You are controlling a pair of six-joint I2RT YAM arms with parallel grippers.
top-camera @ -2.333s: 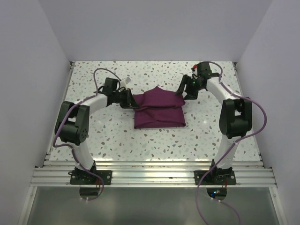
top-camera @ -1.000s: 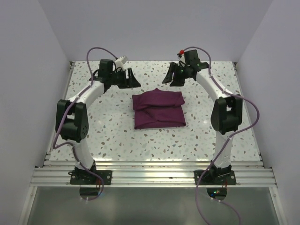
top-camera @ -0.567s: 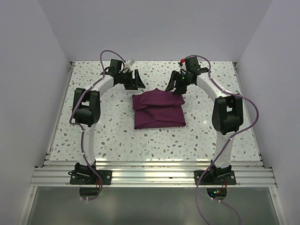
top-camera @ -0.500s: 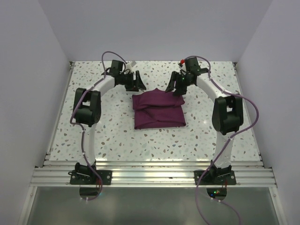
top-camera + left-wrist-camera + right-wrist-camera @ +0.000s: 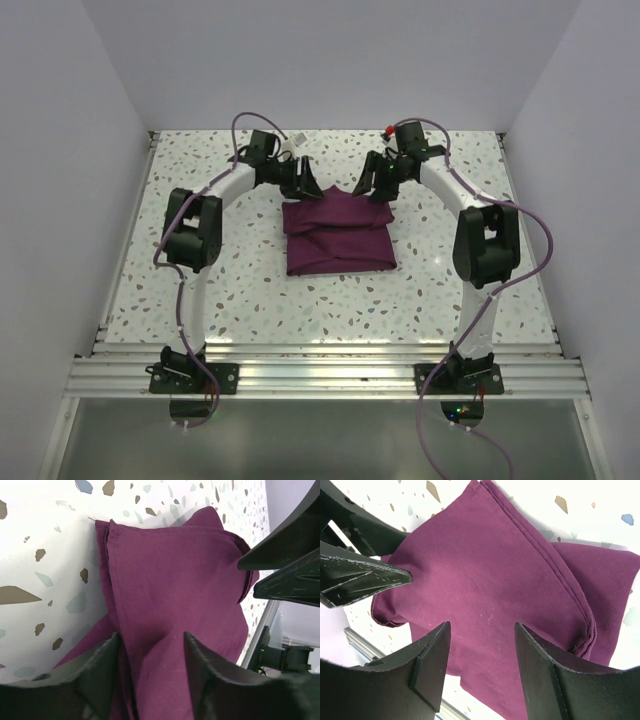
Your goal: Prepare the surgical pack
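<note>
Folded plum-purple square cloth (image 5: 338, 235) lying at the middle of the white speckled tabletop (image 5: 230, 280), with both arms at its far edge. The left end effector (image 5: 300, 182) is at the far-left corner, its fingers apart and straddling a raised ridge of fabric without pinching it. The right end effector (image 5: 378, 186) hangs over the far-right corner, spread wide and holding nothing. The step in hand appears to be gripping the two far corners for the next fold. To do it well, each side should come down onto the hemmed edge, take matching layers, and close together. The arms should then move in step so the edge stays taut and the bundle beneath does not drag.
</note>
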